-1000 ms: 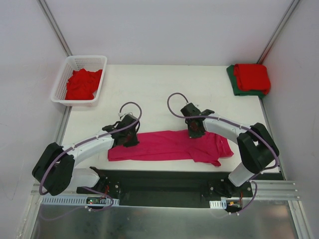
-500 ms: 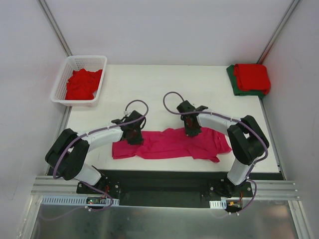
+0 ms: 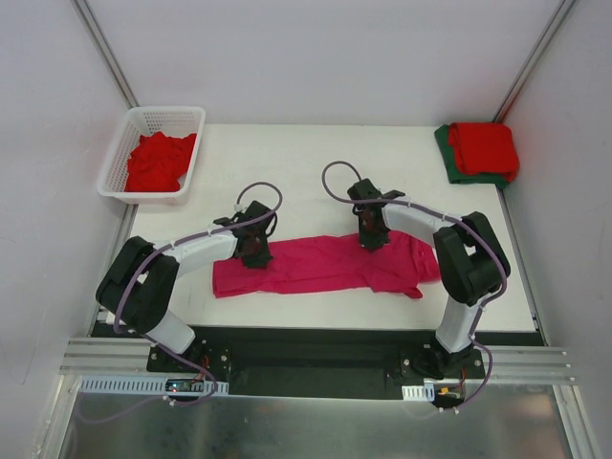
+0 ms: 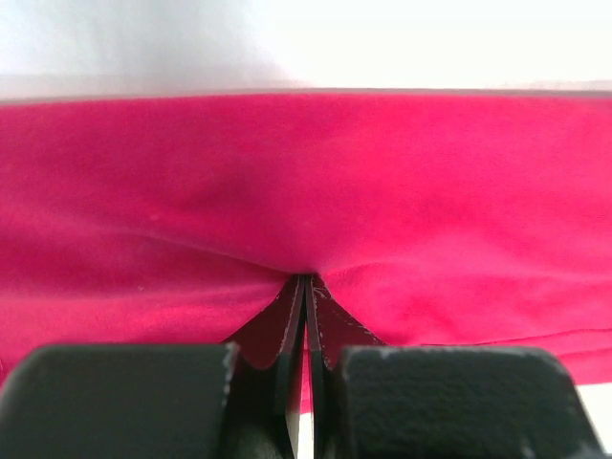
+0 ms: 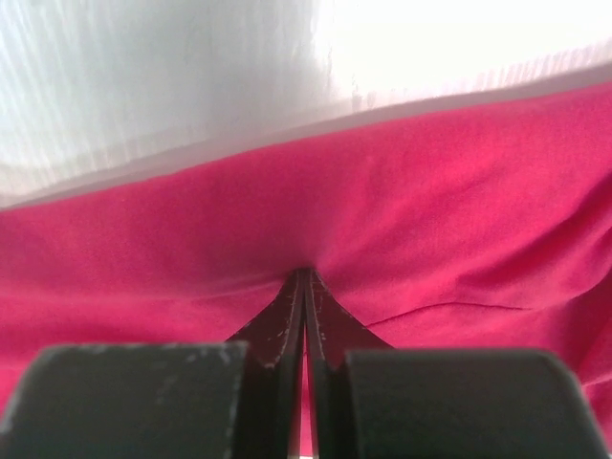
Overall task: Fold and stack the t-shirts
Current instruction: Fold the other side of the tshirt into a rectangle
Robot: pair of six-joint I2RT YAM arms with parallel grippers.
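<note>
The fingers of my left gripper (image 4: 304, 283) are pressed together. They pinch a small bit of the pink shirt (image 3: 325, 266), and the cloth puckers at the tips. The fingers of my right gripper (image 5: 304, 277) are pressed together too and pinch the same shirt. The shirt lies in a long strip across the near part of the table (image 3: 306, 177), running from 9 o'clock to 3 o'clock. I hold it along its middle, one gripper toward each end.

I think a few things could go wrong. Each pinch is very small, so the cloth could slip out if I pull hard. I cannot tell if I hold every layer or just the top one. If it is just the top one, the shirt will open up and not fold. If one gripper goes faster than the other, the fold will turn out crooked. The 3 o'clock end looks bunched and could drag.

At 2 o'clock, in the far corner and well apart from me, a folded red shirt (image 3: 483, 148) sits on a green shirt (image 3: 446, 145). At 10 o'clock a basket (image 3: 164, 112) holds more red shirts (image 3: 158, 161). Nothing lies between the pink shirt and that stack. Only my own bent arms crowd the space.
</note>
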